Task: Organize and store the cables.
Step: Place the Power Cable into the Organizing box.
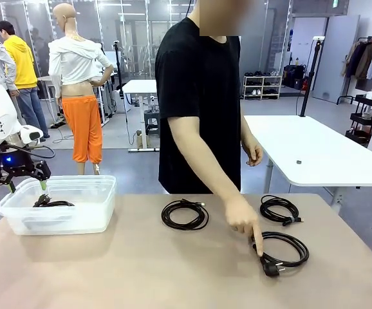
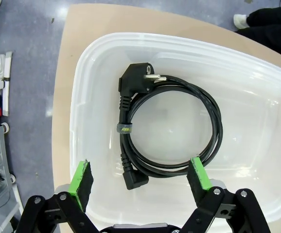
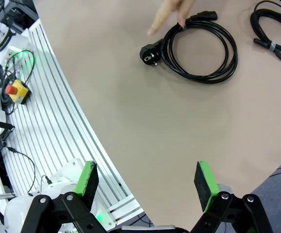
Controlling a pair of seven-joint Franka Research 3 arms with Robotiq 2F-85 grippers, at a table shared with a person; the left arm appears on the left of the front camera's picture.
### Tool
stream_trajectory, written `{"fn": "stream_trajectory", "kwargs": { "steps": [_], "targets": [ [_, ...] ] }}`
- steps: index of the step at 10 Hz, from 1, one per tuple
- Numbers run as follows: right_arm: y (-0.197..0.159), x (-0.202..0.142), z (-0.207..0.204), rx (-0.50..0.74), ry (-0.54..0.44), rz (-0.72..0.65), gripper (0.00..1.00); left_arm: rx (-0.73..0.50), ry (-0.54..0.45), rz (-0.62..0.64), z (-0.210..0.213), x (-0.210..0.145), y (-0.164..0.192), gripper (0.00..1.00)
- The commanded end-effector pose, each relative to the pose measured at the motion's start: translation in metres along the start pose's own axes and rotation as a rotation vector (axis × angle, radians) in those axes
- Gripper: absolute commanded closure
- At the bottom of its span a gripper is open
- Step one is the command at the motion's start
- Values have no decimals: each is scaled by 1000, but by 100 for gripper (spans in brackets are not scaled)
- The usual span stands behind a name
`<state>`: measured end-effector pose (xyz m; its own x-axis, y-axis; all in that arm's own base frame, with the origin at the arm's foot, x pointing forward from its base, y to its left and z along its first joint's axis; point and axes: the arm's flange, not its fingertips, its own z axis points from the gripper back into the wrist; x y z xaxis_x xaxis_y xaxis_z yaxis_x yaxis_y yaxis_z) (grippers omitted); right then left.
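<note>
front strip of table [image 1: 141, 273] lay bare, passable | gap between bin [image 1: 18, 220] and middle cable [image 1: 185, 214] stood free | bin walls ringed a coiled cable [image 2: 213, 111] | person's hand [image 1: 242, 220] pointed down at right-front cable [image 1: 295, 248], blocking it

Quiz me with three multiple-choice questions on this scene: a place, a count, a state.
1. Where does the left gripper hover?
A over the clear bin
B over the floor
C over a shelf
2. How many coiled cables lie on the table outside the bin?
A one
B three
C five
3. How do the left gripper's jaws stand?
A shut on a cable
B open, empty
C shut, empty
Answers: 1 A, the bin with one stored cable lies below it. 2 B, a middle coil, a far coil and a plug coil under the person's hand. 3 B, the green pads stand apart with nothing gripped.
</note>
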<state>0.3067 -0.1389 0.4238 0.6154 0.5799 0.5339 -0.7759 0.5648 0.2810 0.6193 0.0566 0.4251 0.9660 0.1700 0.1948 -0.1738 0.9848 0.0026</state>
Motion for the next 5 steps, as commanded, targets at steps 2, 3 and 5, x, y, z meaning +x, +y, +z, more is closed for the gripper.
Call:
{"fn": "stream_trajectory", "kwargs": {
  "steps": [2, 3, 5],
  "targets": [
    [0, 1, 1, 8, -15, -4, 0, 2, 9, 4, 1, 4, 0, 2],
    [0, 1, 1, 8, -15, -4, 0, 2, 9, 4, 1, 4, 0, 2],
    [0, 1, 1, 8, -15, -4, 0, 2, 9, 4, 1, 4, 0, 2]
  ]
}}
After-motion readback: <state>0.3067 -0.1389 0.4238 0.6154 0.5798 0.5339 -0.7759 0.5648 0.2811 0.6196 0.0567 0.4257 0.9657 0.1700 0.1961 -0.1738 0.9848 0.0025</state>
